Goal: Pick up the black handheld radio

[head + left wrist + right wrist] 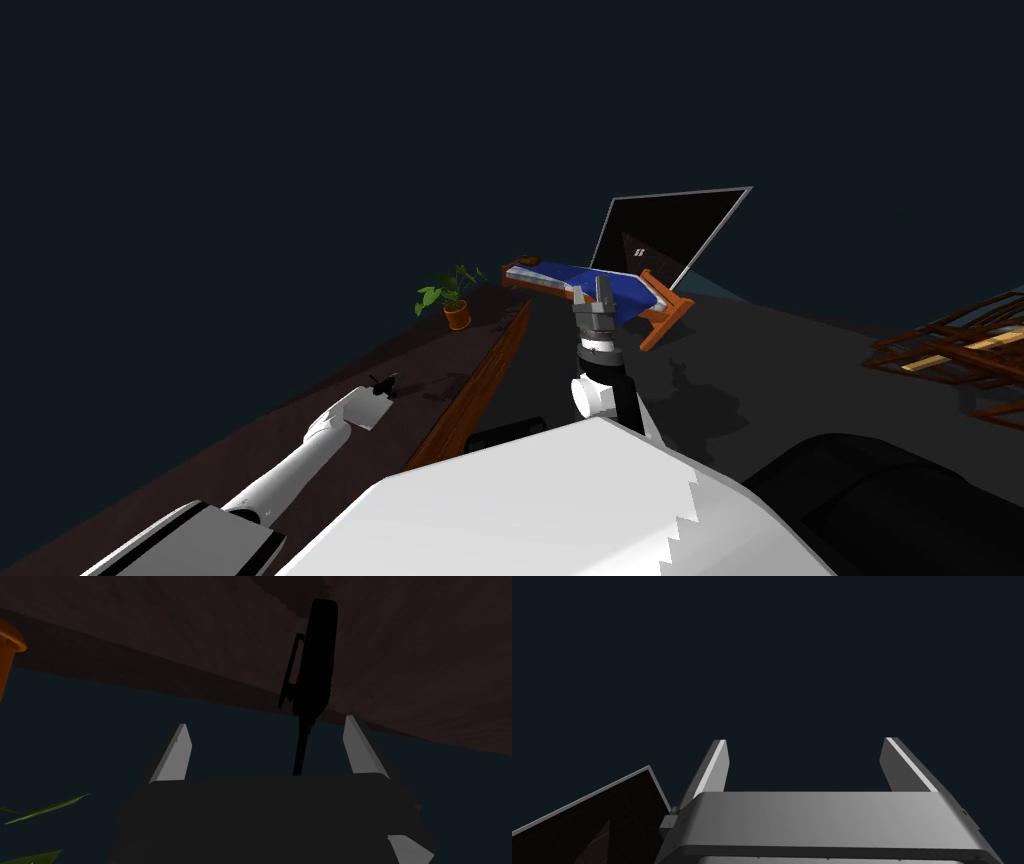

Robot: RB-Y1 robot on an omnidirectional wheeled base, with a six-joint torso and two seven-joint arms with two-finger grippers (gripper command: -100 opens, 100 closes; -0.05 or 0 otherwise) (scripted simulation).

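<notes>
Left gripper (266, 723) fingers apart, nothing between the pads, no contact with anything. Black handheld radio (317, 661) sits just ahead of the fingertips, lined up inside the gap but closer to one finger than the other. Radio body is past the fingertips. Its thin antenna (301, 748) points back toward the gripper and runs between the fingers down to the dark gripper body. Clip visible along one side of the radio. Radio seen against the dark brown tabletop (425, 651), with a dark shadow on the surface beyond its far end. Can't tell if it lies flat or stands up.

In the head view the left arm (300, 460) is stretched out over the brown tabletop (330, 370), gripper end at the radio spot. The tabletop has a lighter wood edge (480, 380) on the side toward the right arm. Potted plant (452, 295) in an orange pot, farther out on the tabletop beyond the left gripper; pot rim (7, 646) and green leaves (45, 808) show off to the side of the gripper in the left wrist view.

Right gripper (806, 742) fingers apart, empty, held up in the air, well apart from the radio; in the head view it (597, 295) points up in front of a bed (590, 285) with a blue cover and orange-brown frame. Dim lighting all round.
</notes>
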